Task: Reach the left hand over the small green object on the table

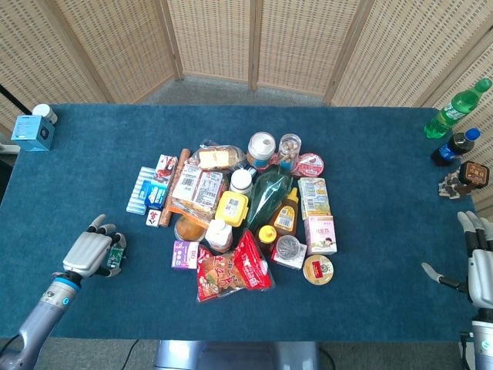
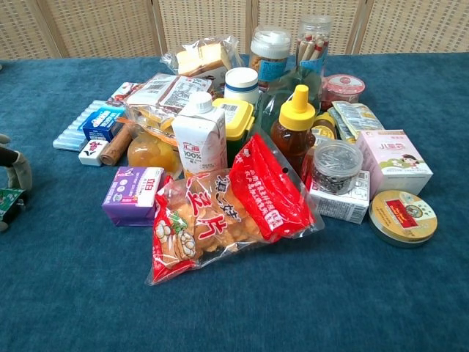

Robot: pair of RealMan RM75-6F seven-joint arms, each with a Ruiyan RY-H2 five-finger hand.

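Observation:
The small green object (image 1: 115, 260) lies on the blue tablecloth near the front left, left of the grocery pile. My left hand (image 1: 91, 251) rests low over its left side, palm down, fingers curved across it; much of the object still shows between the fingers and the thumb. In the chest view the object (image 2: 9, 200) sits at the left edge with the fingers (image 2: 17, 167) just above it. Whether the fingers grip it I cannot tell. My right hand (image 1: 479, 270) hovers at the far right edge, fingers spread, holding nothing.
A dense pile of groceries fills the table's middle; its nearest pieces are a purple box (image 1: 185, 253) and a red snack bag (image 1: 231, 274). A blue box (image 1: 32, 132) stands at the far left corner. Bottles (image 1: 456, 108) stand at the far right.

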